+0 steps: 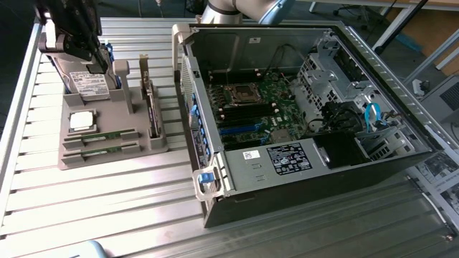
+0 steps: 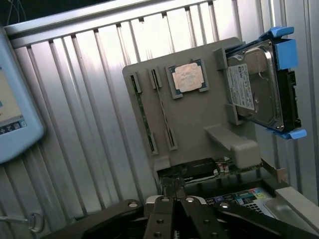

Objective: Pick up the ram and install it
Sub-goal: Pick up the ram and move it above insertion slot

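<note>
Two rams lie edge-up in the slots of the grey holder tray (image 1: 107,121): one ram (image 1: 100,135) and a second ram (image 1: 100,152) beside it. In the wrist view they show as thin green strips, ram (image 2: 144,119) and ram (image 2: 162,107). My gripper (image 1: 90,54) hangs high above the tray's hard-drive end, well away from the rams. Its black fingers (image 2: 164,209) are shut together with nothing between them. The open computer case (image 1: 301,107) lies on the exterior view's right, with the motherboard's memory slots (image 1: 248,114) exposed.
The tray also holds a blue-railed hard drive (image 2: 254,89), a square silver processor (image 2: 188,77) and an upright expansion card (image 1: 150,110). A pale screen (image 2: 10,109) lies on the slatted metal table (image 1: 107,204). The case wall (image 1: 190,97) rises close beside the tray.
</note>
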`<state>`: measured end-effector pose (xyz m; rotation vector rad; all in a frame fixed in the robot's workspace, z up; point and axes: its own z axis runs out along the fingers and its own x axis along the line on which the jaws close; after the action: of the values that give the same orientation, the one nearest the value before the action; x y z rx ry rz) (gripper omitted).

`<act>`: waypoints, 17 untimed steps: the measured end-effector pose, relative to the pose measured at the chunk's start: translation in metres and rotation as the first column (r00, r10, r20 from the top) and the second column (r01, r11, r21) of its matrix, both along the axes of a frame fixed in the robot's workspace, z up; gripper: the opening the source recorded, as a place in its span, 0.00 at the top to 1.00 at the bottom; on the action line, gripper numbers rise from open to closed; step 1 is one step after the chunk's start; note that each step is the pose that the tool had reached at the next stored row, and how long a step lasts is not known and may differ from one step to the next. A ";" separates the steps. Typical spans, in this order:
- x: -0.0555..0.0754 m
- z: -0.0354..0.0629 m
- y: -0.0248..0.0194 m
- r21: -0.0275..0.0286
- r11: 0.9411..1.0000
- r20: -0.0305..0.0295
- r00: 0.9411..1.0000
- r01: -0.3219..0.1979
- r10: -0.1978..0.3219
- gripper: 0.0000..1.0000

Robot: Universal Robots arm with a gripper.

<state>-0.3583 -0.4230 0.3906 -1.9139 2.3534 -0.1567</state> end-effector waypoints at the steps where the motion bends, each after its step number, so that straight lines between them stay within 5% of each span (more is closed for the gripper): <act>1: 0.000 0.0000 0.0000 0.000 1.000 0.000 1.000 -0.009 0.009 0.90; 8: 0.000 -0.0001 0.0000 0.000 0.998 0.000 0.998 -0.070 0.070 0.90; 14: 0.000 -0.0001 0.0000 0.000 0.997 -0.001 0.997 -0.071 0.071 0.90; 16: 0.000 -0.0001 -0.0001 0.000 0.997 -0.007 0.997 -0.071 0.071 0.90; 17: 0.000 -0.0002 -0.0001 0.001 0.997 -0.015 0.997 -0.071 0.071 0.90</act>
<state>-0.3582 -0.4231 0.3905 -2.0023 2.2903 -0.1364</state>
